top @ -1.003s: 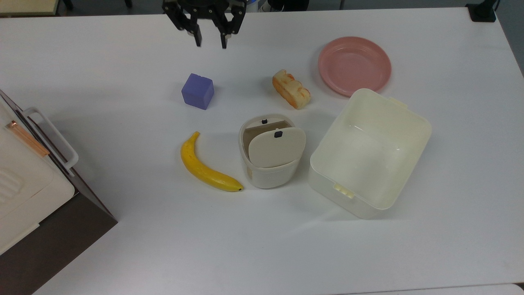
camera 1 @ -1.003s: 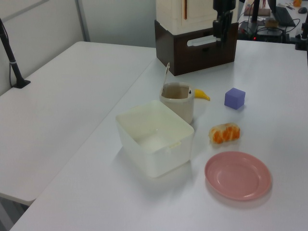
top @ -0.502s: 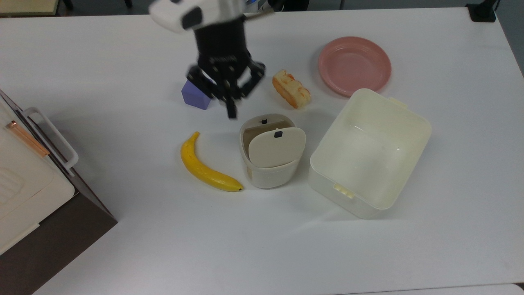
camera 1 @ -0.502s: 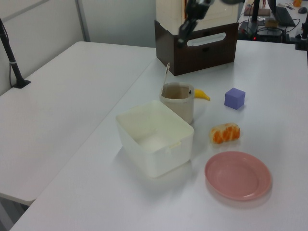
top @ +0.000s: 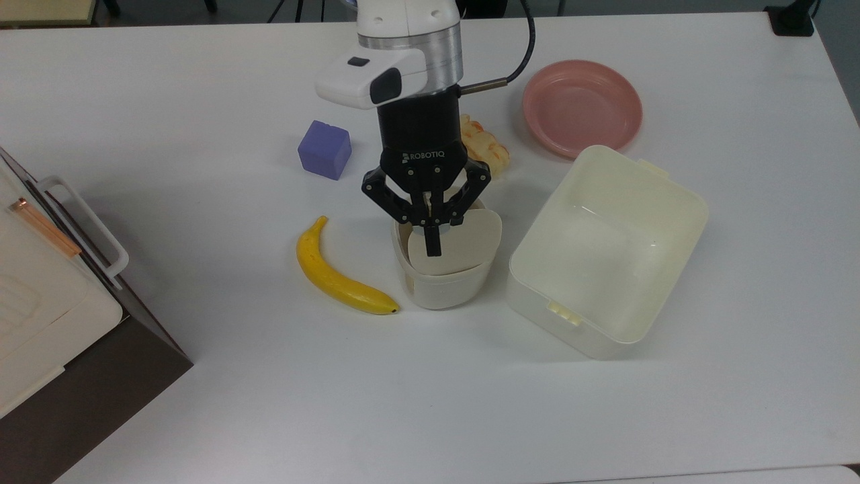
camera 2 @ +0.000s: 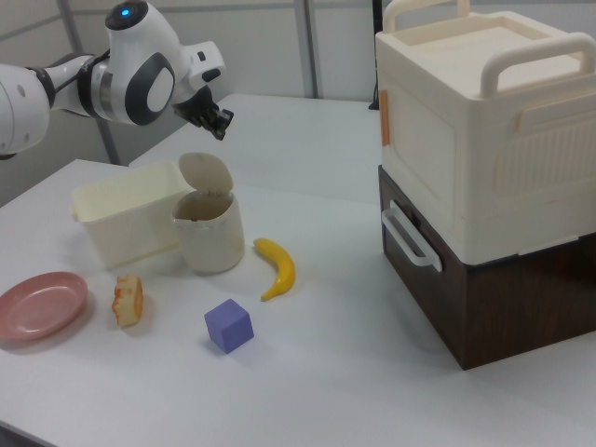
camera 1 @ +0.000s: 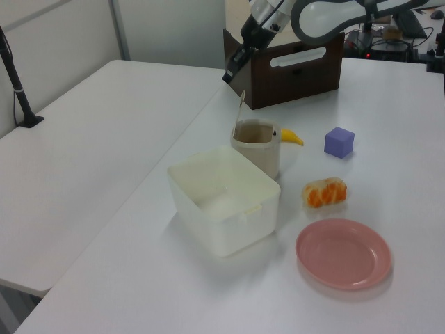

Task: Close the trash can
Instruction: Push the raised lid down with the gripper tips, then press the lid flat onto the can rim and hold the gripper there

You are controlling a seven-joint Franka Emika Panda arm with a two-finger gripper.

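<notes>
Left of the jaws in the top view: purple cube [top: 325, 150], banana [top: 338, 271]. Directly beneath the gripper [top: 431, 247], jaws closed on nothing: trash can [top: 443, 286], lid [top: 463, 238] upright. Right: tub [top: 608, 249], plate [top: 582, 107]; risk of tipping the light can through an off-centre push.

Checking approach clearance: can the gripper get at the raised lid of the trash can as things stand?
Probably yes: the gripper, fingers shut, hangs above the upright lid of the trash can with nothing between them.

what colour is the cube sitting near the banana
Purple, a soft violet; the cube shows best in the top view.
</notes>
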